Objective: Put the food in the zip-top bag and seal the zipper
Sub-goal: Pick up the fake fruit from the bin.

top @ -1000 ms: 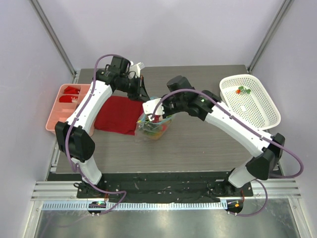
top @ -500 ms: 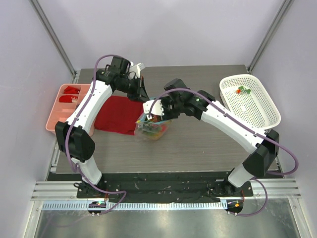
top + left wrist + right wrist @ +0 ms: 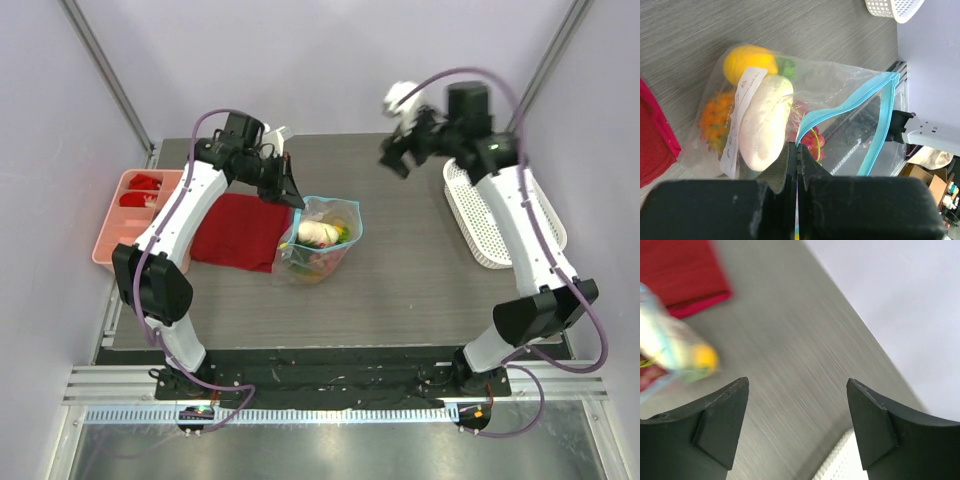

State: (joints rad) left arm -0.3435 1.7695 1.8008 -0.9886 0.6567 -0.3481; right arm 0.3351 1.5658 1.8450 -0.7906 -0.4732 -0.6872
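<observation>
Food (image 3: 765, 125) inside unsealed zip-top bag (image 3: 855, 132)

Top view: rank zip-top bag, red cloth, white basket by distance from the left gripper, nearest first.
1. zip-top bag: pinched at its mouth by the left gripper.
2. red cloth: beside the bag, on its left.
3. white basket: far right side.

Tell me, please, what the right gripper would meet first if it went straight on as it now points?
Most likely the bare table: mostly its wood grain shows between the open fingers of the right gripper, with the zip-top bag off to the side.
</observation>
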